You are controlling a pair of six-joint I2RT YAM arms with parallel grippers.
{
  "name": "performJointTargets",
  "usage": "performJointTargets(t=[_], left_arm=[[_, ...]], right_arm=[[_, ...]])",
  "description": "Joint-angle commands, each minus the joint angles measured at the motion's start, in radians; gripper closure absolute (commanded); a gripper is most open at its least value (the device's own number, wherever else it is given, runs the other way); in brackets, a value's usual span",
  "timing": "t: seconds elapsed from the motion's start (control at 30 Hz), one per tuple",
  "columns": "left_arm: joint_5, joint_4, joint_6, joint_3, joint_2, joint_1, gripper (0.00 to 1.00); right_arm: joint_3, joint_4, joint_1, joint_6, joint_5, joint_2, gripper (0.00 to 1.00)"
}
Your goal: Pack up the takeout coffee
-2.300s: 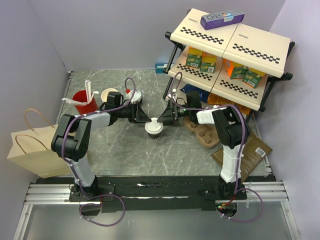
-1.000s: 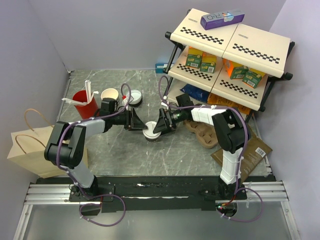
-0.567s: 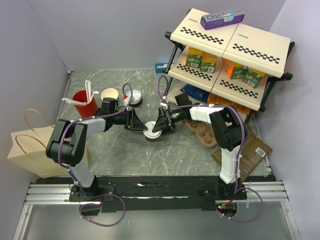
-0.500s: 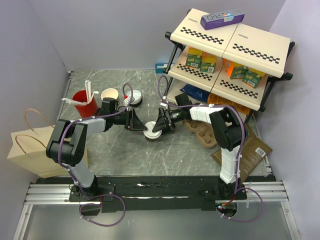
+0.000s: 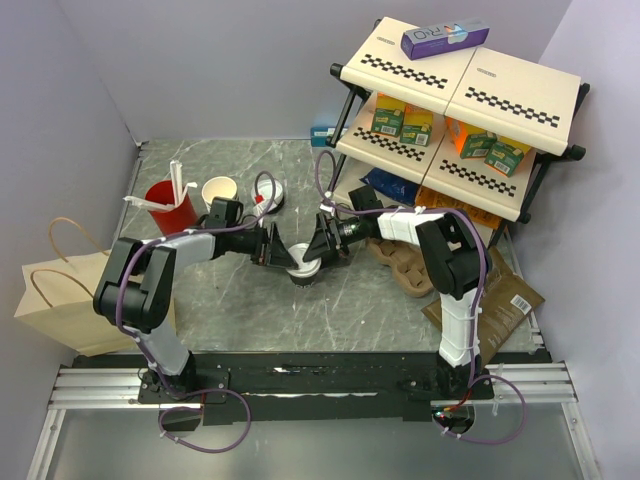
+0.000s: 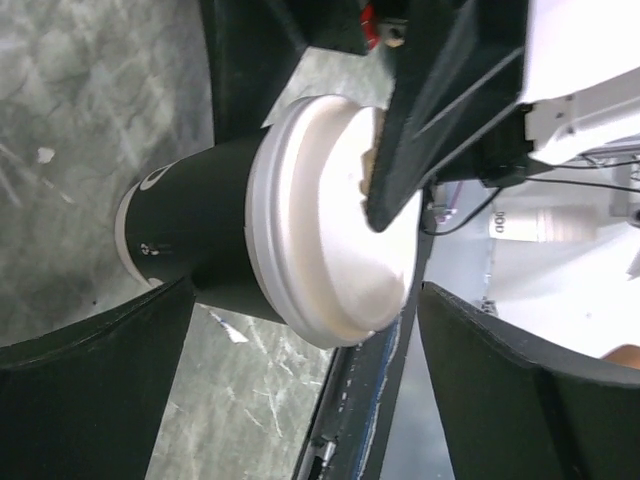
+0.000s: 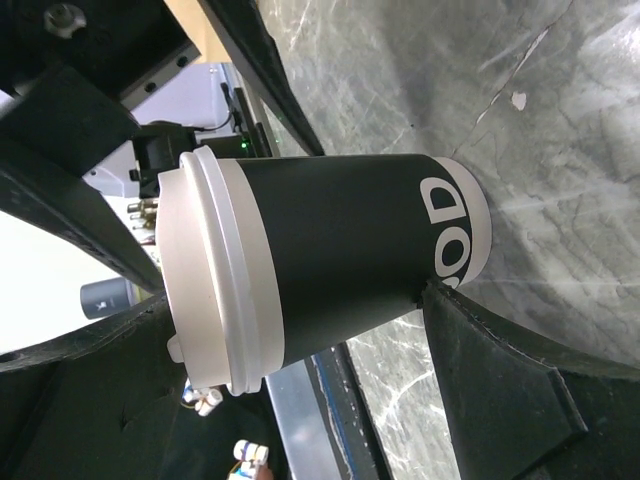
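The takeout coffee (image 5: 303, 263), black body with a white lid, stands upright on the marble table between both grippers. My left gripper (image 5: 282, 252) comes at it from the left and stands open. In the left wrist view the coffee (image 6: 210, 235) sits just beyond that gripper (image 6: 305, 300), with a gap to each finger. My right gripper (image 5: 318, 249) faces it from the right, also open wide. In the right wrist view its fingers (image 7: 500, 390) straddle the coffee (image 7: 340, 250) from base to lid, one touching the base rim, and the gripper (image 7: 298, 300) holds nothing.
A red cup with white sticks (image 5: 170, 205) and a cream cup (image 5: 218, 190) stand at the back left. A paper bag (image 5: 70, 295) lies at the left edge. A shelf rack (image 5: 460, 90) fills the back right, with a cardboard cup carrier (image 5: 405, 270) before it.
My left gripper has opened wide and slid a little right, closer to the coffee. The coffee has stayed put, and the right gripper has moved down and closer to it.
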Motion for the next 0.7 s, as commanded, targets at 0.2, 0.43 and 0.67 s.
performJointTargets(t=[0.2, 0.43, 0.67], left_arm=[[-0.212, -0.073, 0.056, -0.011, -0.073, -0.046, 0.01], [-0.393, -0.147, 0.132, -0.012, -0.031, -0.066, 0.01], [-0.62, -0.25, 0.152, 0.033, 0.046, -0.106, 0.02]], right_arm=[[0.013, 0.023, 0.011, -0.029, 0.138, 0.041, 0.07], [0.005, 0.049, 0.007, -0.001, 0.129, 0.064, 0.07], [-0.03, 0.087, -0.015, 0.02, 0.112, 0.085, 0.08]])
